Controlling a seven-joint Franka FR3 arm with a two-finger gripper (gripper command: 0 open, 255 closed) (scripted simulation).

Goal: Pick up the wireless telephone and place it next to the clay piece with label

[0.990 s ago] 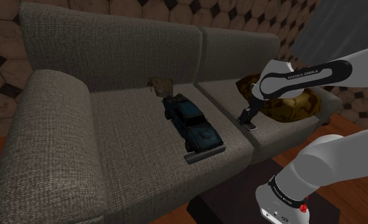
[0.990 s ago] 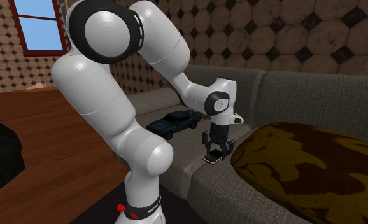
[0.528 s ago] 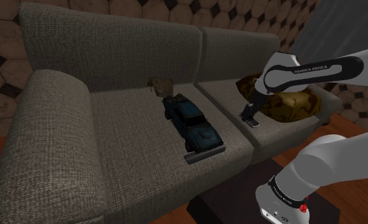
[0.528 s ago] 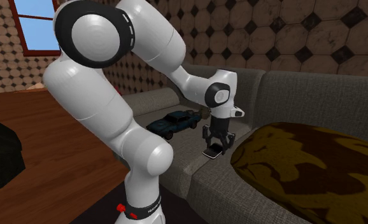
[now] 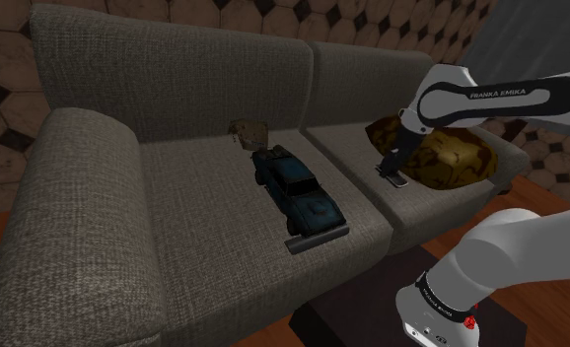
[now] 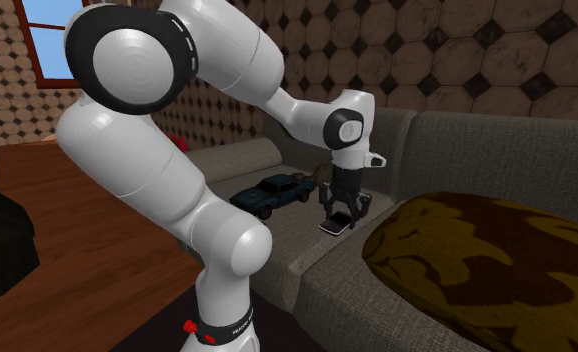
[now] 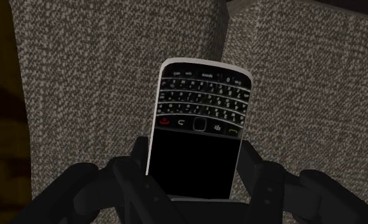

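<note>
Done: pincer (image 7: pixel 193 167) holds phone (image 7: pixel 200 114) above sofa (image 5: pixel 194 227) | Left: carry it far left — beside clay piece (image 5: pixel 249 131)

The arm (image 6: pixel 142 165) is glossy white, made of thick rounded links with dark grey joint discs (image 6: pixel 127 60). Black "FRANKA EMIKA" lettering marks the forearm (image 5: pixel 500 96), at 2 o'clock in the shoulder view. Small red dots (image 6: pixel 191 326) sit at its foot. The gripper (image 6: pixel 338 216) is all black.

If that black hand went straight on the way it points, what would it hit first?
Probably the grey sofa seat below, though the phone clasped in the hand would touch down first.
</note>
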